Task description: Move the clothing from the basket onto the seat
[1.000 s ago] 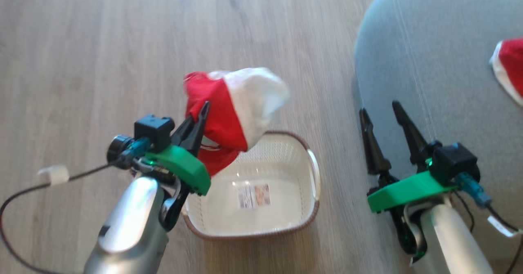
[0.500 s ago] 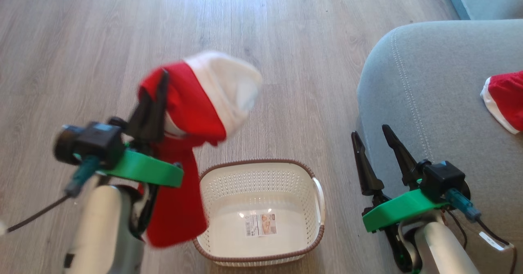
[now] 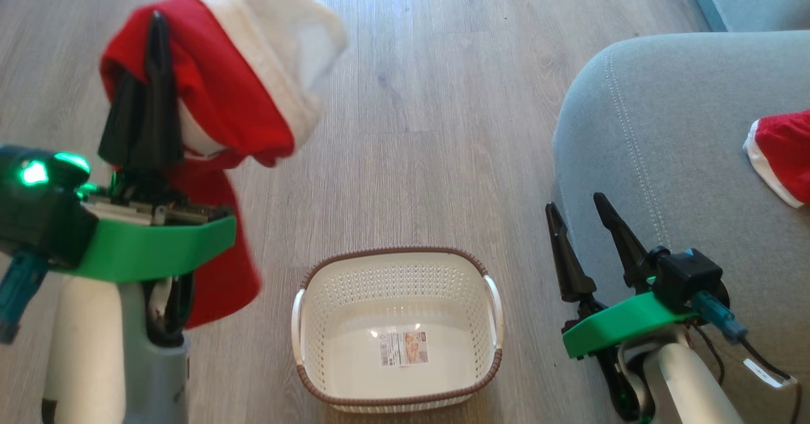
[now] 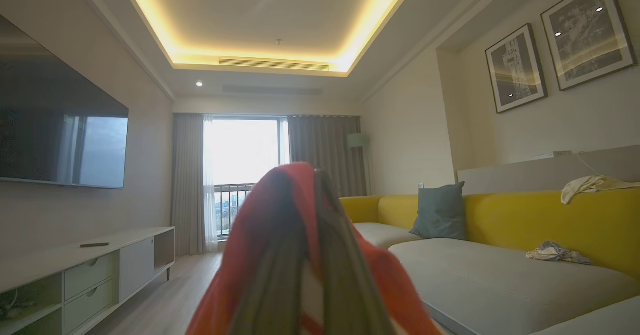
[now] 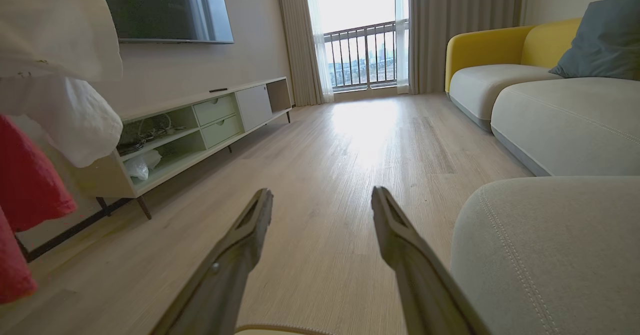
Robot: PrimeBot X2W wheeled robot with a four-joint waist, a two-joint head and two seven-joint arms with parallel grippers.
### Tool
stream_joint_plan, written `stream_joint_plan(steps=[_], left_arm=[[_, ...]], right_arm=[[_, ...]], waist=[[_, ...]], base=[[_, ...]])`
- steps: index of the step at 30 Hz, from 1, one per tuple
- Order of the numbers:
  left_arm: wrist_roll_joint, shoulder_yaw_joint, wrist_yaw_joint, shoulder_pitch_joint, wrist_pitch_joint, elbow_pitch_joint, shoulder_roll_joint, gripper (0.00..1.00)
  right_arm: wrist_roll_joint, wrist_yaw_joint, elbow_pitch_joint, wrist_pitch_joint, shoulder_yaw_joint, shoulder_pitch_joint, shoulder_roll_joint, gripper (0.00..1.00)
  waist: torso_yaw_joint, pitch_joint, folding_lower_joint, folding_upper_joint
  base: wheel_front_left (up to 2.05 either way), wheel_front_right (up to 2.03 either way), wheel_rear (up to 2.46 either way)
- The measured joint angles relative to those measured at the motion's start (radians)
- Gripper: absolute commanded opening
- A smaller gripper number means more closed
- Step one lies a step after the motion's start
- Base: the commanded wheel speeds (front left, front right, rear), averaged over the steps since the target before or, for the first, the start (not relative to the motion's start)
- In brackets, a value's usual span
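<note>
The left hand point(image 3: 154, 28), clamped on a red garment point(image 3: 221, 101) partly hidden behind its wrist, holds it over open floor point(image 3: 443, 126) left of the basket point(image 3: 395, 254), while the right hand point(image 3: 574, 204), fingers apart, hovers by the seat point(image 3: 664, 126) edge, where a second garment point(image 3: 781, 152) lies cut off.

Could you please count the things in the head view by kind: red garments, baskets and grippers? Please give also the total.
Red garments: 2, one in the left gripper, one on the seat.
Basket: 1, empty.
Grippers: 2, the left gripper shut on a garment, the right gripper open.
Total: 5.
</note>
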Motion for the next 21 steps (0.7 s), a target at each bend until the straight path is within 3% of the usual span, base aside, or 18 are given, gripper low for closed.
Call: stream_joint_plan(steps=[9,21], left_arm=[[0.000,-0.102,-0.016,-0.019,-0.001,-0.055,0.000,0.00],[0.000,-0.319,-0.036,-0.008,-0.001,-0.022,0.008,0.00]], right_arm=[[0.000,0.000,-0.005,0.000,-0.001,0.001,0.000,1.00],[0.000,0.000,-0.012,0.000,0.008,0.032,0.000,1.00]], waist=[[0.001,0.005,0.0000,0.0000],[0.018,0.003,0.0000,0.0000]], base=[[0.00,0.00,0.00],[0.00,0.00,0.00]])
